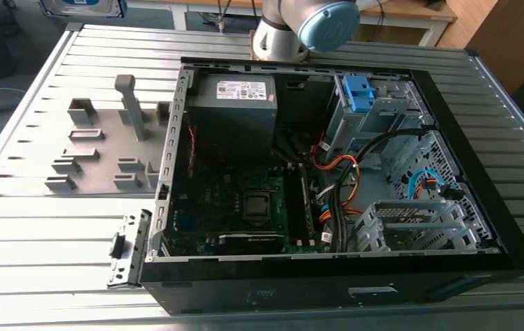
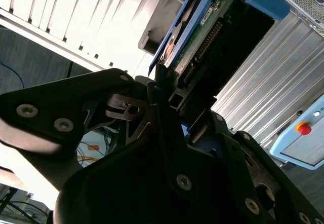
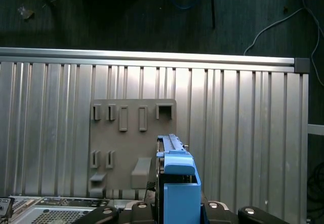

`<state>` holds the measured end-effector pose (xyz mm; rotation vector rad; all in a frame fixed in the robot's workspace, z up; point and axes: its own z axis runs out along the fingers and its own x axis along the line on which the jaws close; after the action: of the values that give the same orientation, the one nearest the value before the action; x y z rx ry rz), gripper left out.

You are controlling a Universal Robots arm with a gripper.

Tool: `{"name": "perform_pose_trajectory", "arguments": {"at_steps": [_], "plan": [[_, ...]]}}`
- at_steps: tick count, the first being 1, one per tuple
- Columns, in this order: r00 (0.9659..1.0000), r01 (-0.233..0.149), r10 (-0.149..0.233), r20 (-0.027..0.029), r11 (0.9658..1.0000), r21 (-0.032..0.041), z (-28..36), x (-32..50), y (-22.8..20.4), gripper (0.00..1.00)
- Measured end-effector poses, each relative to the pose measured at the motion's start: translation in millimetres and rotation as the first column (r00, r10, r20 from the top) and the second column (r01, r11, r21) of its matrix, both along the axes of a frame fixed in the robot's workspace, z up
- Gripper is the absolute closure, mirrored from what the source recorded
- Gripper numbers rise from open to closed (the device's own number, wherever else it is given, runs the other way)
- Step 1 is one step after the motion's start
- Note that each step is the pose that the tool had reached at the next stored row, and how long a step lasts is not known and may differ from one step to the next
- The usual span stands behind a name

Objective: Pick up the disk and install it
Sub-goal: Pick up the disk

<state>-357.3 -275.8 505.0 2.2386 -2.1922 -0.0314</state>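
The claw point(image 2: 167, 89) is clamped on the disk point(image 2: 197, 26), black fingers point(image 2: 161, 79) pinching one short end, so there's no gap left to close. The drive juts straight out ahead of the claw, long axis running away from the wrist, and it's turned on edge with its circuit-board face and blue caddy rail both showing. In the first wrist view the disk point(image 3: 175, 181) hangs clear above the ribbed counter point(image 3: 243, 133), with the grey holder plate point(image 3: 116, 148) lying beyond it. The exterior view has the open computer case point(image 1: 289, 289) on that counter, just beside the plate, lid off
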Motion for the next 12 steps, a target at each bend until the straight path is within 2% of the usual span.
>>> {"name": "perform_pose_trajectory", "arguments": {"at_steps": [12], "plan": [[1.0,0.0,0.0,0.0,1.0,0.0,0.0,10.4,0.0,0.64]]}}
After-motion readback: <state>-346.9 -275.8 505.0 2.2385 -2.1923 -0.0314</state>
